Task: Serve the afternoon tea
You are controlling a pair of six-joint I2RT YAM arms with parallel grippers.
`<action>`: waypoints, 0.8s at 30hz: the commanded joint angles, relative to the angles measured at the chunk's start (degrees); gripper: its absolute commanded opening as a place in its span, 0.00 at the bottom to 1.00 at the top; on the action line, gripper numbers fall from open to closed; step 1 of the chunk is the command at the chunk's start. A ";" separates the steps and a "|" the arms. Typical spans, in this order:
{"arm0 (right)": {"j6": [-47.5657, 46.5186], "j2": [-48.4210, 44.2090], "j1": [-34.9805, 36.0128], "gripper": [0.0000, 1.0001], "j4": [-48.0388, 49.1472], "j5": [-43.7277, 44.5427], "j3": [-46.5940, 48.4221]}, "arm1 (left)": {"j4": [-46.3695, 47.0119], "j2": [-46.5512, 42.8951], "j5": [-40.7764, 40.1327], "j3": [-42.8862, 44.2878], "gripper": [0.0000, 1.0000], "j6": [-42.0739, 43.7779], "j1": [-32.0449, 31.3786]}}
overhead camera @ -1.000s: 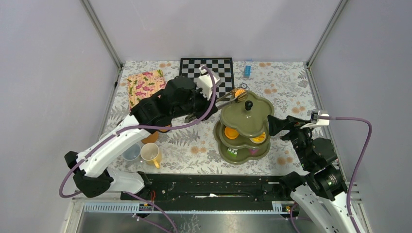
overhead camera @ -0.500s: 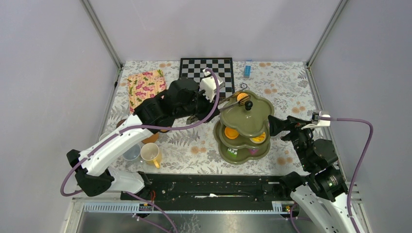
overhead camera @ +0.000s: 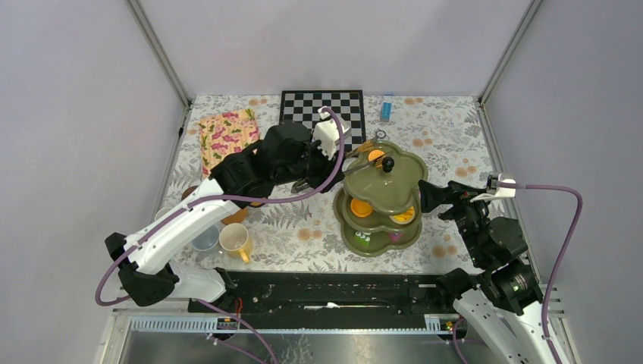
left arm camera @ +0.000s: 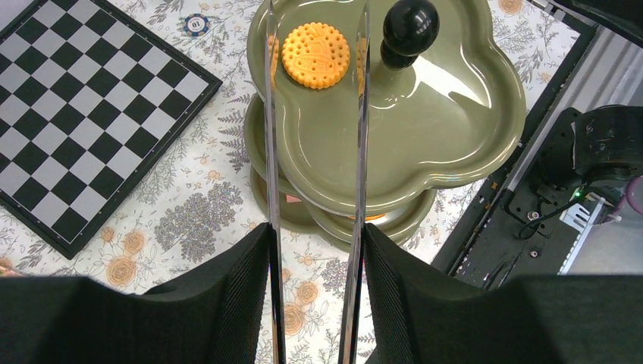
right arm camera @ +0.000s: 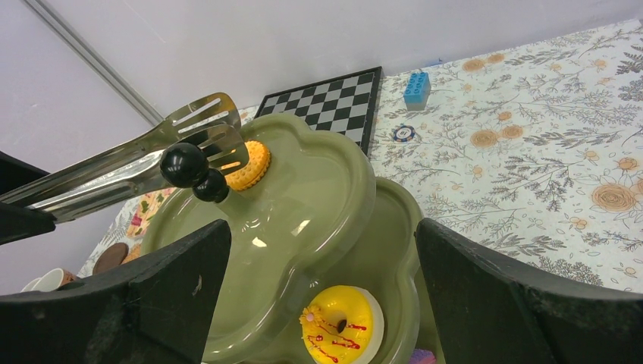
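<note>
Olive-green stand (overhead camera: 402, 182) on the bench (overhead camera: 299, 227). We see the left arm (overhead camera: 182, 220) stretched over to its top tier, the left jaws pressed on steel tongs (left arm camera: 271, 152), whose blades stand apart either side of an orange biscuit (left arm camera: 315, 54) on that tier beside the black knob (left arm camera: 408, 26). The right jaws gape wide at the stand's right side.

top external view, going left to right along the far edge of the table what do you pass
floral tray -> chessboard -> blue block
</note>
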 commanded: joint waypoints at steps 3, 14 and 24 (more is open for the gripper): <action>0.26 0.27 0.27 0.98 0.52 0.14 1.53 | 3.48 -1.76 -3.06 0.76 0.49 1.43 -0.23; 0.58 0.18 0.26 0.98 0.59 0.10 1.35 | 10.43 -10.44 -29.37 -2.59 0.47 2.47 1.31; 0.67 0.40 0.26 0.98 0.86 -0.19 0.92 | -0.75 -6.34 -22.08 -4.33 0.50 -11.97 36.75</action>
